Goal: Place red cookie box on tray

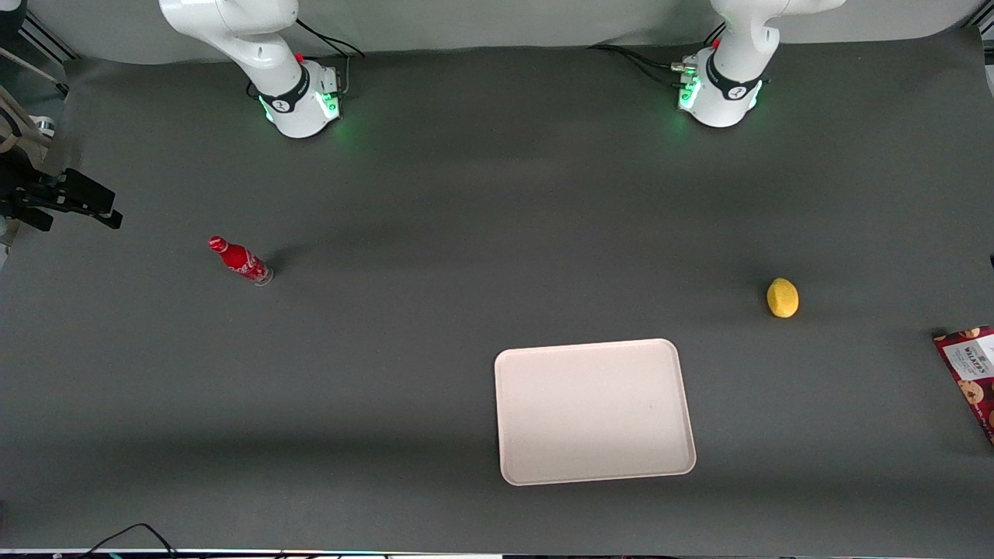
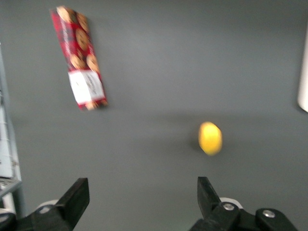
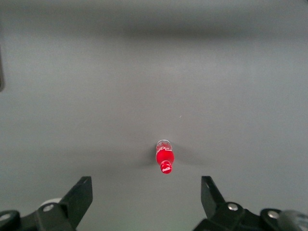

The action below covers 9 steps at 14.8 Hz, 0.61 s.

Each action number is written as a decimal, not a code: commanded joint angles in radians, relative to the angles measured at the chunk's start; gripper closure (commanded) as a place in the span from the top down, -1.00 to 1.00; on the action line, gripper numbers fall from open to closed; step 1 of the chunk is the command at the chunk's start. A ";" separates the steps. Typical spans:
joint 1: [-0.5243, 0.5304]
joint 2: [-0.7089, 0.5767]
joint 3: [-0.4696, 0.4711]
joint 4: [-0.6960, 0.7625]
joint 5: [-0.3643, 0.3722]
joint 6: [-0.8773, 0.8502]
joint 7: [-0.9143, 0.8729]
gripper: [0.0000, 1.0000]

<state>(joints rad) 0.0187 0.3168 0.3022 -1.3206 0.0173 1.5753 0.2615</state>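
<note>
The red cookie box (image 1: pixel 974 376) lies flat on the dark table mat at the working arm's end, cut off by the front view's edge. The left wrist view shows it whole, the red cookie box (image 2: pixel 78 57) with cookie prints and a white label panel near one end. The cream-white tray (image 1: pixel 594 411) sits near the table's front edge with nothing on it; a sliver of the tray (image 2: pixel 304 72) shows in the wrist view. My left gripper (image 2: pixel 143 192) hovers open above bare mat, well apart from the box, with nothing between its fingers. It is out of the front view.
A yellow lemon (image 1: pixel 783 298) rests between the tray and the box, a little farther from the front camera; the wrist view shows this lemon (image 2: pixel 210 138) too. A small red soda bottle (image 1: pixel 241 261) stands toward the parked arm's end.
</note>
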 commanded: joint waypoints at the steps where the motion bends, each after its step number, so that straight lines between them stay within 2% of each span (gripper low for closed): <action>1: 0.013 0.256 0.072 0.130 -0.011 0.209 0.083 1.00; 6: 0.096 0.436 0.077 0.127 -0.066 0.587 0.155 1.00; 9: 0.136 0.550 0.101 0.127 -0.161 0.748 0.272 1.00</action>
<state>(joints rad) 0.1240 0.7597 0.3695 -1.2452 -0.0661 2.2278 0.4216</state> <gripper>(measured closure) 0.000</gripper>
